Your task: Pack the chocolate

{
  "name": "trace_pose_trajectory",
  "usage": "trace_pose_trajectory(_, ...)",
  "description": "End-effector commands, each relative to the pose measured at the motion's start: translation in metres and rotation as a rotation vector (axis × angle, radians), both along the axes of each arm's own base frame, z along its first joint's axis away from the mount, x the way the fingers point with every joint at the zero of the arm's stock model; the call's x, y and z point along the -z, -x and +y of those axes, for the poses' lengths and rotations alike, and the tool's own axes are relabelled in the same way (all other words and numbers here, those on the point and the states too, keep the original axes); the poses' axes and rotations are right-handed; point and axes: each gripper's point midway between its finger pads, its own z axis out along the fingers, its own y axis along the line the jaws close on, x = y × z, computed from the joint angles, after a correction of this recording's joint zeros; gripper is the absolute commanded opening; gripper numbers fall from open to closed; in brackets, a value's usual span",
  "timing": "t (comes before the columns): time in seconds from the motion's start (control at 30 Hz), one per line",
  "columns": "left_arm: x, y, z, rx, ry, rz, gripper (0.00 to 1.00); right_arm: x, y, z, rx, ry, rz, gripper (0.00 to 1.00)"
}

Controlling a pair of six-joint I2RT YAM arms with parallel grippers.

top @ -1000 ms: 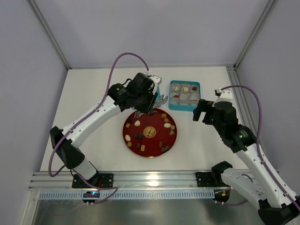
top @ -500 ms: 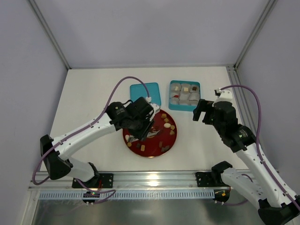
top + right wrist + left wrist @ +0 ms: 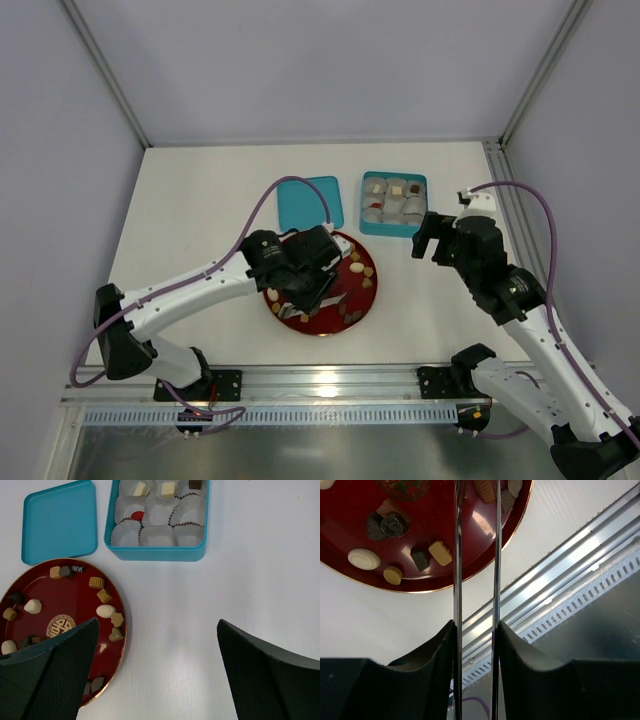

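Several chocolate pieces, dark, tan and cream, lie scattered on the red plate. A few more chocolate pieces sit in paper cups inside the teal box. My left gripper hovers over the near side of the plate, shut on thin metal tongs. The tongs' blades stand slightly apart and reach toward a tan piece; their tips are out of view. My right gripper hangs open over bare table right of the plate, with nothing between its fingers.
The teal lid lies flat behind the plate, left of the box. The metal rail runs along the table's near edge, close to the plate. Walls close in the table on three sides.
My left arm has swung from the lid and box area toward the near side of the plate, uncovering the lid. The right arm has not moved.
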Motion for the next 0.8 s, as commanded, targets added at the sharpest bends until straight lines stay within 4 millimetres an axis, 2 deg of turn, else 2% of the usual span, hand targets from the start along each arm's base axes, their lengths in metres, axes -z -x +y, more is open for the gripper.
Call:
trace_pose_trajectory(0.0, -0.001, -0.004, -0.005, -0.012, -0.007, -0.030, 0.38, -0.008, 0.000, -0.005, 0.019, 0.004, -0.033, 1.00)
trace_pose_trajectory(0.37, 0.010, 0.001, -0.007, -0.003, -0.067, -0.033, 0.38, -0.007, 0.003, -0.007, 0.021, 0.002, -0.034, 1.00)
trace_pose_trajectory(0.77, 0.012, 0.005, -0.009, 0.013, -0.065, -0.026, 0.38, -0.007, 0.004, -0.008, 0.025, 0.002, -0.035, 1.00)
